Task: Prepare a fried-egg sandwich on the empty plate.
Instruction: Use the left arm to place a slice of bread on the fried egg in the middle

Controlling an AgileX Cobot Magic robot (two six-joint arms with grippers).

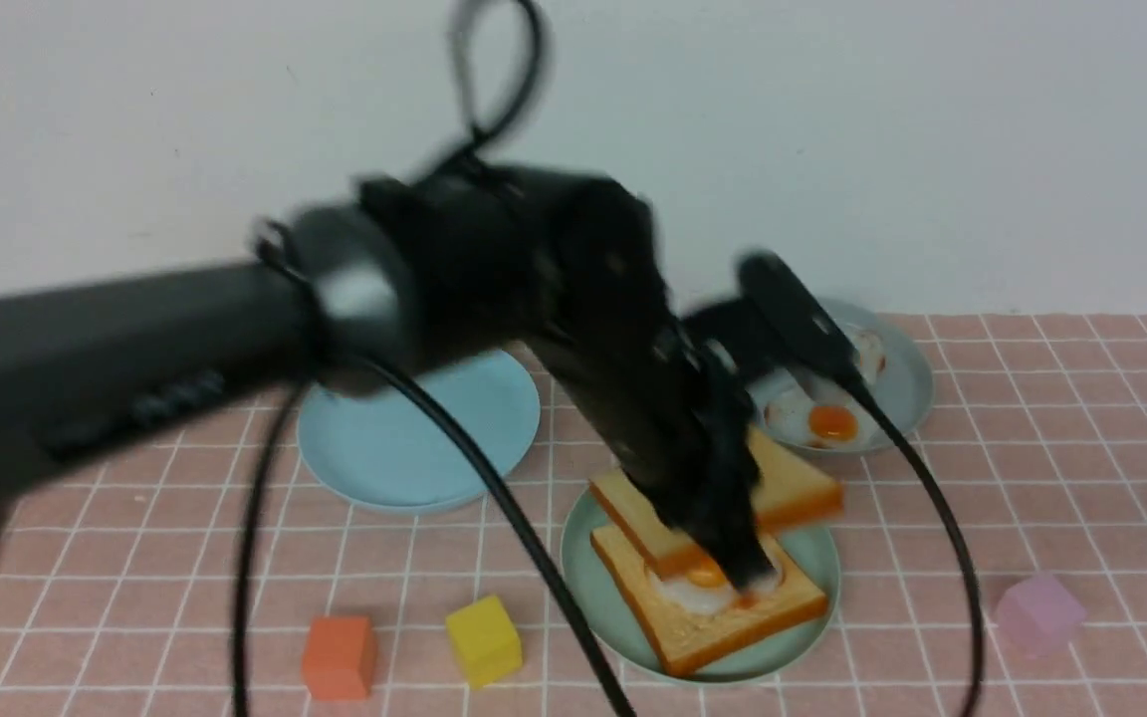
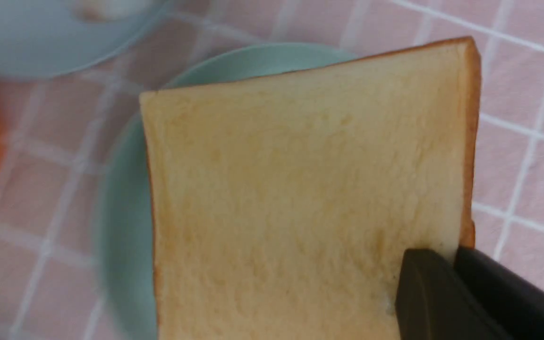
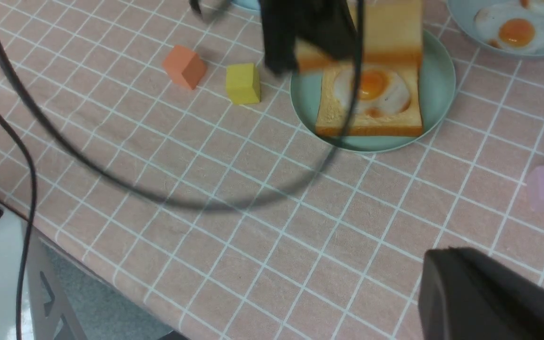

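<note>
Sandwich part-built on the mint-green plate [image 1: 812, 568], which sits near, just right of centre on the pink checked cloth. The bottom toast slice [image 1: 723, 627] lies flat on the plate and the fried egg [image 1: 708, 588] rests on top of it. The top toast slice [image 1: 793, 488] hangs over the far half of that stack, offset toward the far right and not yet squared up; whether it touches the egg I cannot tell. The left gripper [image 1: 733, 543] pinches this slice at one crust edge, near a corner, as the left wrist view confirms. The slice stays flat from that single-edge pinch, so I judge it light and fairly stiff, likely foam or plastic. An edge grip with the pads on the two faces suits it. The egg is glossy and probably slick, so the top slice may skate if dropped off-centre. The right gripper [image 3: 461, 283] hovers well clear on the near side, pressed together, holding nothing. Sky-blue plate [image 1: 414, 448] lies far left. Grey-blue plate [image 1: 907, 388] with spare eggs lies far right.
</note>
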